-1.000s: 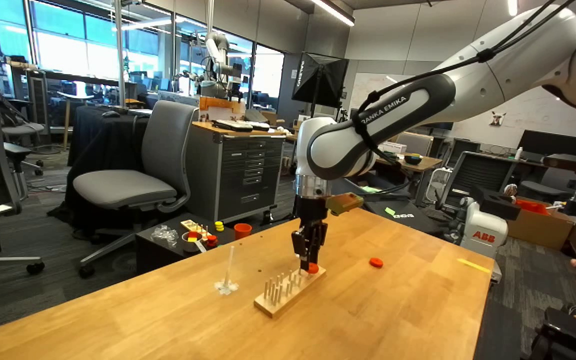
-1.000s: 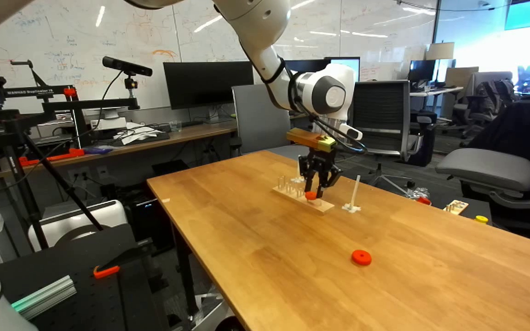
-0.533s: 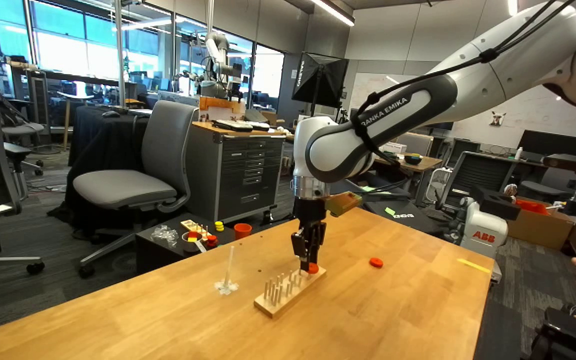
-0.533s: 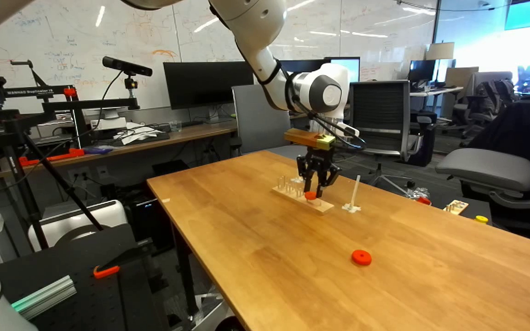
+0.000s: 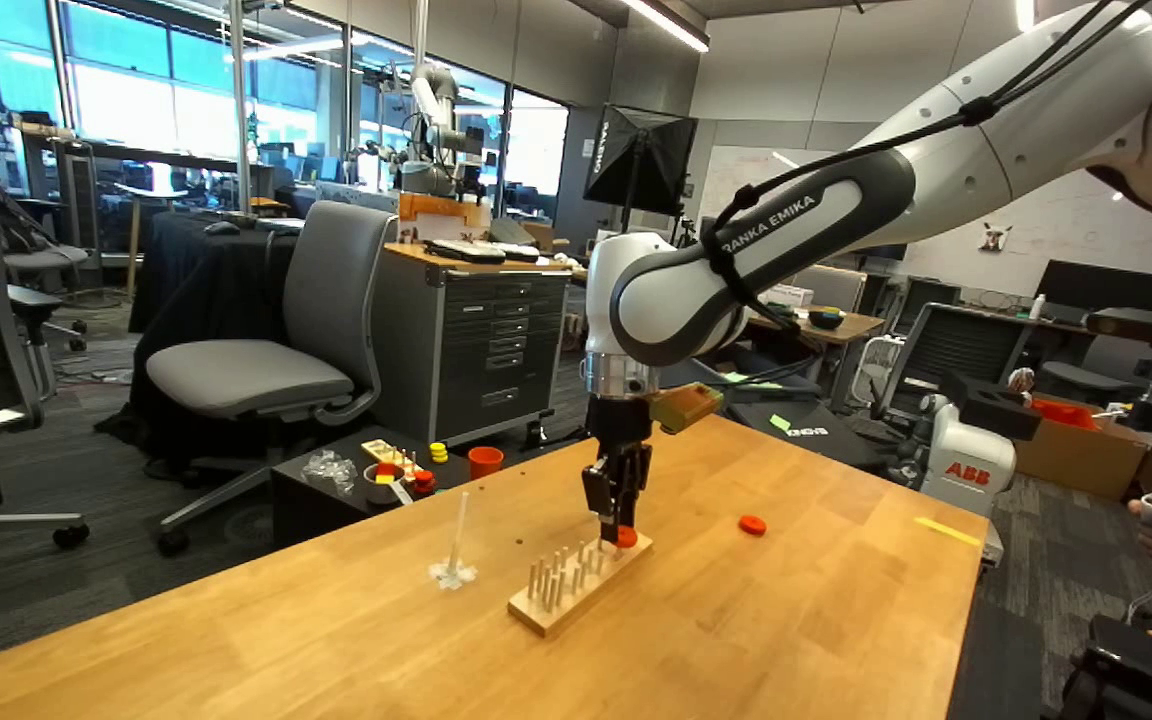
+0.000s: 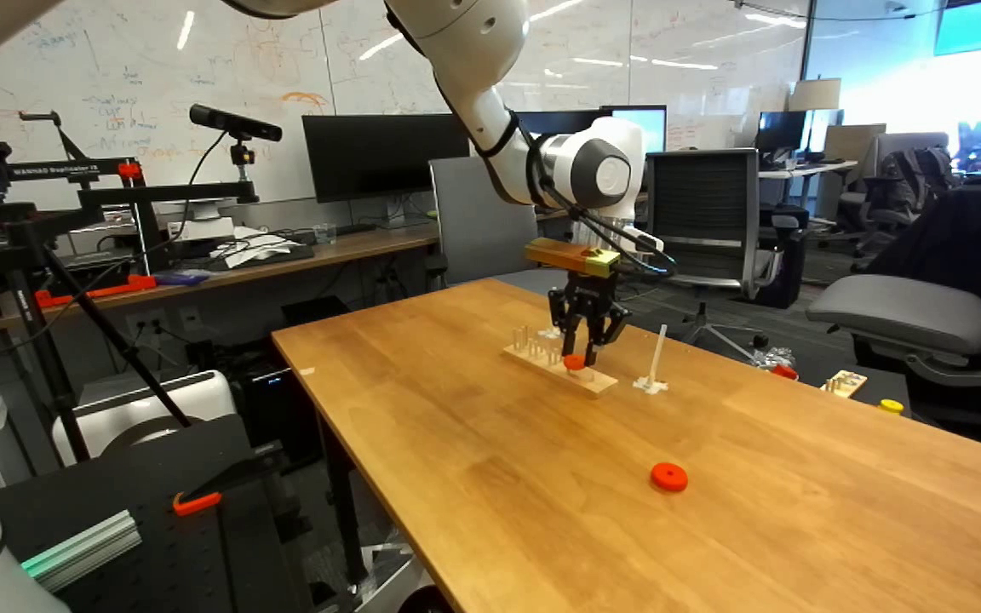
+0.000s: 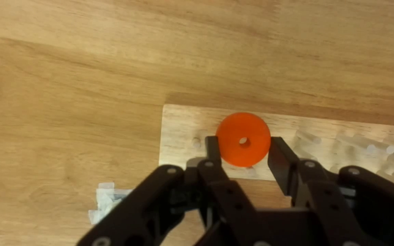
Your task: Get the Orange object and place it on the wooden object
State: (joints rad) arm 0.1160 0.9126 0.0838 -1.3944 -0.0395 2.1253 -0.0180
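The claw (image 7: 244, 144) is clamped on the orange disc (image 7: 243, 123), over the sparsely pegged end of the wooden rack (image 7: 183, 119); whether disc and rack touch, I cannot tell. Best to line the disc's hole up with one of the pegs (image 7: 308, 136), lower level, then release without tugging.

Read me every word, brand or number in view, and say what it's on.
"RANKA EMIKA": robot arm, start hidden.
"ABB": small white robot.
"WANHAO Duplicator": black bar, last characters blurred.
Too blurred or faint to read: lettering on the studio lamp, black panel and whiteboard.
Wrist view: no text.
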